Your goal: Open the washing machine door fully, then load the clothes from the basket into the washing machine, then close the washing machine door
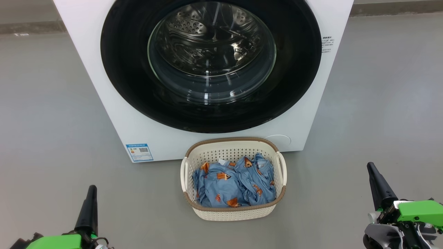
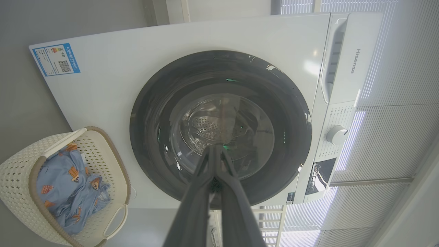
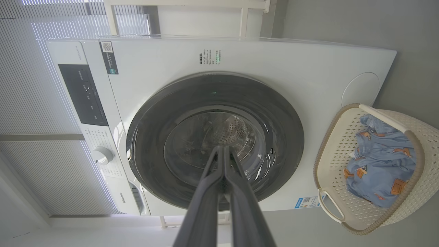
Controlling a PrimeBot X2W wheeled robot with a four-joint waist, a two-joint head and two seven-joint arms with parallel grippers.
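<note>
The white washing machine (image 1: 86, 69) stands ahead, its round black-rimmed door (image 1: 211, 65) closed flat against the front, steel drum visible through the glass. On the floor right before it sits the cream basket (image 1: 233, 212) holding the light blue clothes (image 1: 233, 183). My left gripper (image 1: 91, 189) hangs shut at the lower left, well left of the basket. At the lower right my right gripper (image 1: 371, 166) is shut too, well right of the basket. Both wrist views look at the closed door (image 2: 219, 127) (image 3: 214, 140) from a distance, fingertips (image 2: 214, 147) (image 3: 223, 148) pressed together, nothing held.
Grey floor (image 1: 45, 121) lies open on both sides of the machine. A control panel with a white dial (image 2: 336, 134) runs along the machine's top. Slatted blinds (image 3: 31, 89) and a white frame stand behind it.
</note>
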